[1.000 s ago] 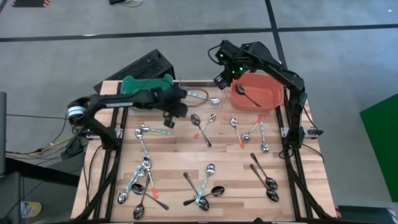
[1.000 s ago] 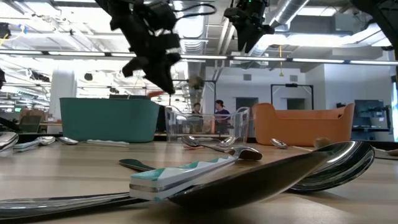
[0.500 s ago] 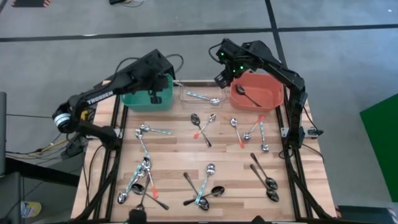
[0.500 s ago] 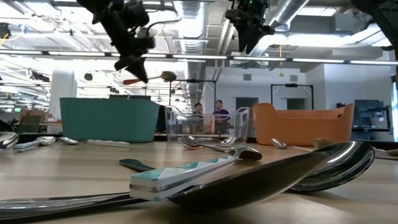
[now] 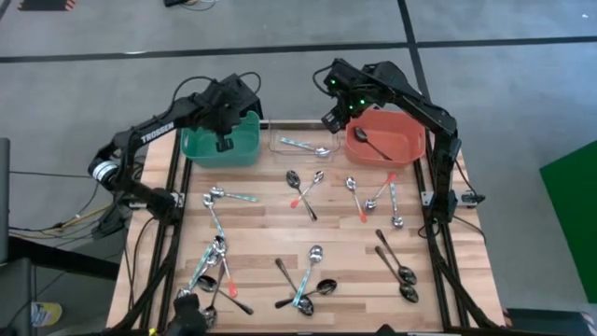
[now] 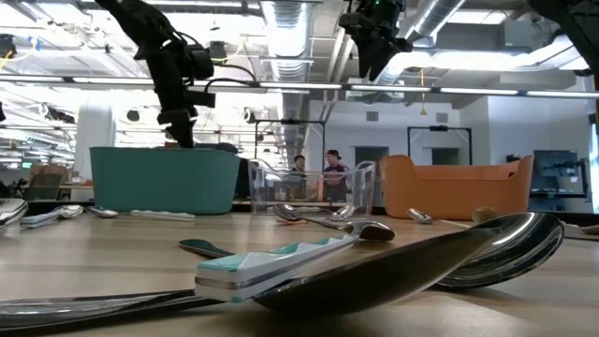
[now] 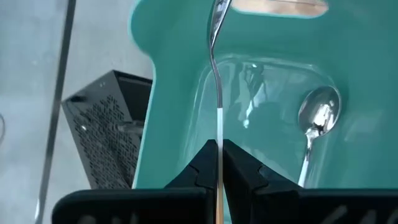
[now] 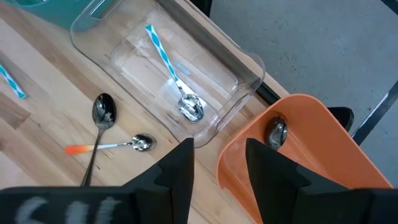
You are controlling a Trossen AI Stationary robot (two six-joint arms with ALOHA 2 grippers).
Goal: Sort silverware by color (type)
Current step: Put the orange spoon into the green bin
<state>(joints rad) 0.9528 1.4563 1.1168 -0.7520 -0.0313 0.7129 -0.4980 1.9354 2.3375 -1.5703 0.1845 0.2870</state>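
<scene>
My left gripper (image 5: 225, 142) hangs over the teal bin (image 5: 199, 149) at the table's far left, shut on a spoon (image 7: 217, 68) that reaches out ahead of the fingers over the bin's inside. One metal spoon (image 7: 318, 116) lies on the teal bin's floor. My right gripper (image 5: 331, 119) is open and empty, raised above the gap between the clear bin (image 5: 303, 142) and the orange bin (image 5: 409, 149). A teal-handled spoon (image 8: 171, 68) lies in the clear bin, a dark spoon (image 8: 277, 131) in the orange one. Several spoons (image 5: 303, 191) lie scattered on the wooden table. My left gripper pinches the spoon's thin handle (image 7: 219, 134) between its two fingers, and a strip of orange shows between them. The fingers come from above, pointing down, and lie along the handle. The spoon is lifted clear and runs straight on from the fingertips over the teal bin.
The three bins stand in a row along the far edge. Loose spoons cluster at the near left (image 5: 213, 271), near middle (image 5: 308, 280), near right (image 5: 399, 266) and centre of the table. A black perforated box (image 7: 106, 124) stands beyond the teal bin. People stand far off in the room (image 6: 314, 173).
My left gripper, shut on the spoon, has travelled from above the table's middle toward the far left edge, ending over the teal bin. It has tipped from slanting to pointing down, so the spoon now points into the bin. My right arm has kept still.
</scene>
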